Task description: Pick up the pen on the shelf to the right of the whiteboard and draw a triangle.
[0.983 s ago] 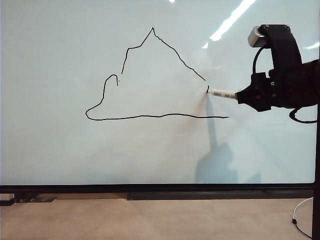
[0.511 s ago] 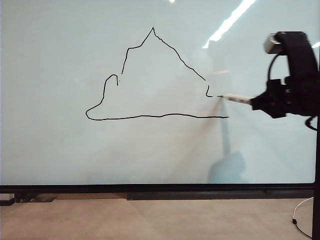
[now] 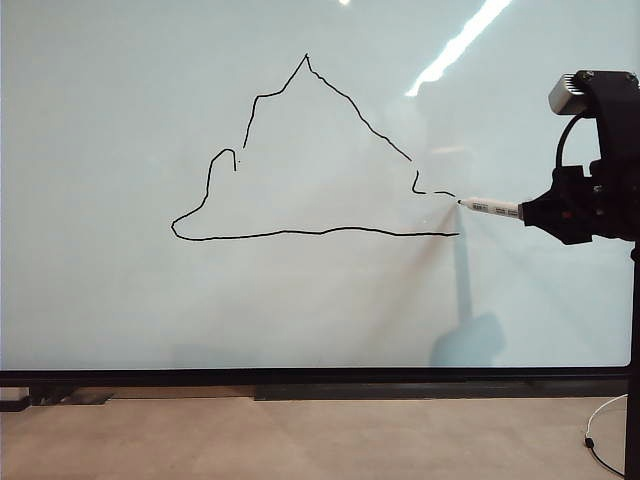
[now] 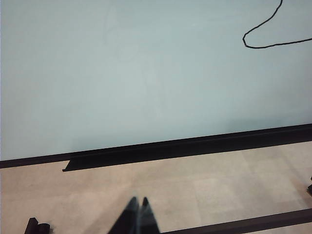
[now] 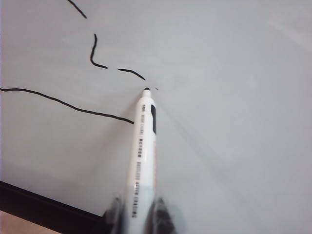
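Progress is nearly all made: the triangle [image 3: 300, 160] already has its peak, both jagged sides and a flat base on the whiteboard [image 3: 120, 300]. You still have a short gap at the lower right corner, where the broken side strokes stop just above the end of the base line. Your right claw [image 3: 535, 211] is clamped on the pen [image 3: 492, 208], whose black tip sits at the board beside that gap. Your left claw [image 4: 137, 207] is held level, pointing toward the whiteboard, with its jaws together, holding nothing. I judge one short closing stroke remains.
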